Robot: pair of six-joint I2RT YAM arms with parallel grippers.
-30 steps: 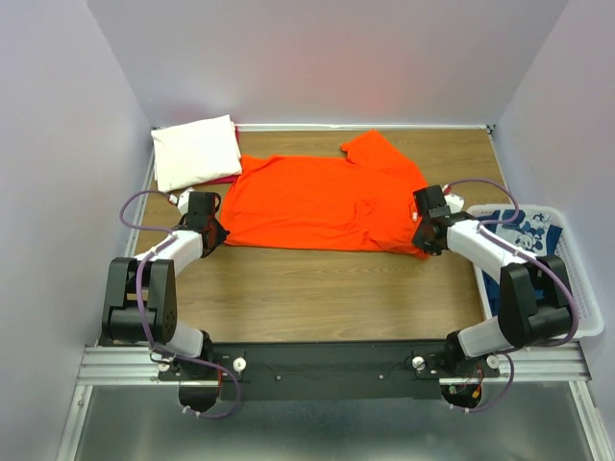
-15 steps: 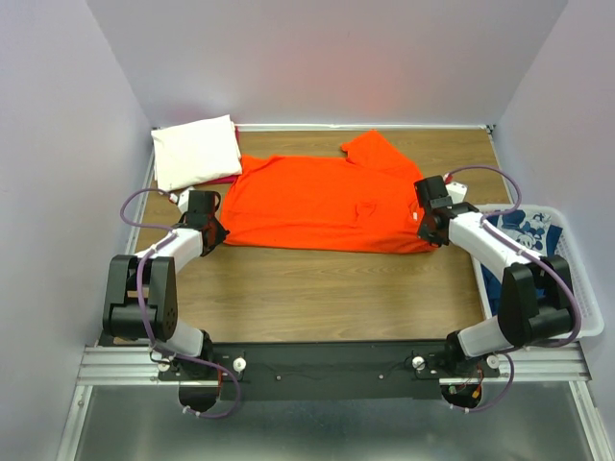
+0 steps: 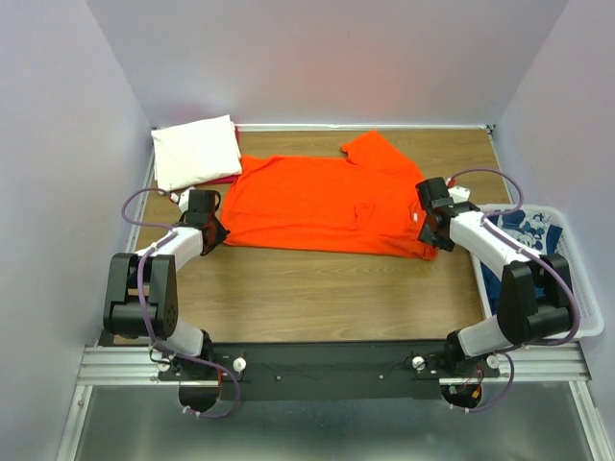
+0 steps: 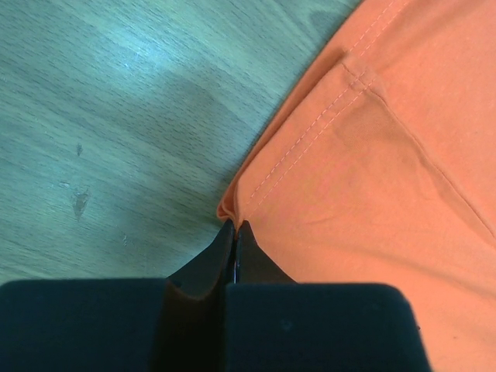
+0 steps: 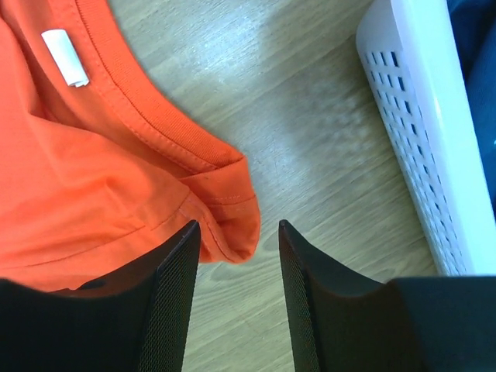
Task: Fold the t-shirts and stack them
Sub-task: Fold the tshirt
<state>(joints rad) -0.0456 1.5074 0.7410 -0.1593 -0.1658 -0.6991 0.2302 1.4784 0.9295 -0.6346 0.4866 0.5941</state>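
The left tool (image 4: 234,229) pinches the hem corner of the orange t-shirt (image 3: 317,202), spread between both tools on the counter (image 3: 327,288). The right tool (image 5: 239,229), jaws apart, straddles the collar-side corner and should bite deep before lifting.

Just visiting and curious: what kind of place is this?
Probably a robot lab test booth: plain walls enclose a wooden table, two arms are bolted to a metal rail, an orange t-shirt lies spread.
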